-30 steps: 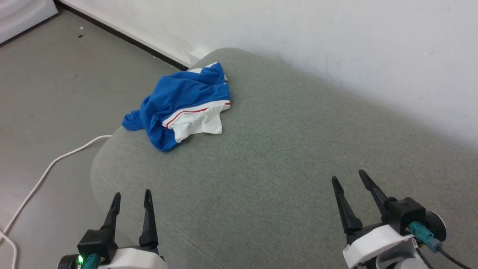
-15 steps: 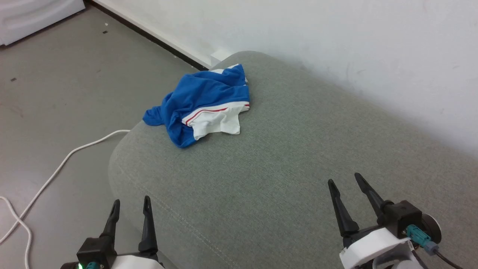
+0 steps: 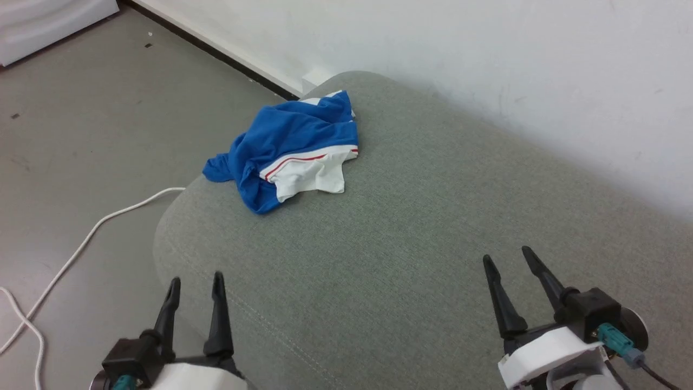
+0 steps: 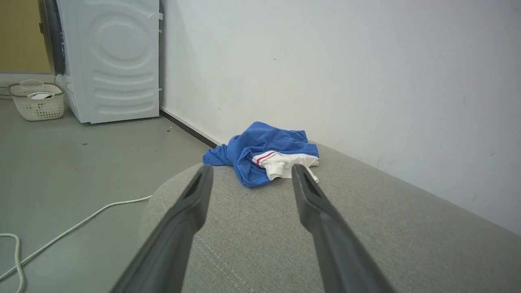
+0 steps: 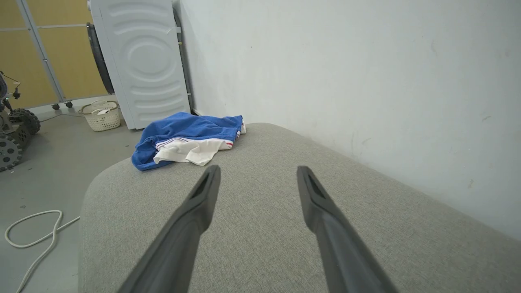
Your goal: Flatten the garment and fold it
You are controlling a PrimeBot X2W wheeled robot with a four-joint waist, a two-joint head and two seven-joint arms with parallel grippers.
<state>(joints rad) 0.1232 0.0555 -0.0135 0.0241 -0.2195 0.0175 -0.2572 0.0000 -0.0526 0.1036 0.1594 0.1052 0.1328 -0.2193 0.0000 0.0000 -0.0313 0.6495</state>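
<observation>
One garment [image 3: 292, 146] on sofa [image 3: 406, 227], outside basket [image 4: 37, 109]

Garment [image 3: 292, 142]: soft matt cloth, blue and white, creased. Sofa [image 3: 411, 227]: coarse woven grey-green fabric, matt, stitched seam. Floor [image 3: 81, 135]: smooth, faint sheen. Wall [image 3: 487, 54]: matt paint, scuffed. Cable [image 3: 108, 218]: smooth white sheath. Left gripper [image 3: 196, 279] and right gripper [image 3: 506, 253]: dark matt fingers, plastic by look.

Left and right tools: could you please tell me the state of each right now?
Left tool: open, holding nothing.
Right tool: open, holding nothing.
</observation>
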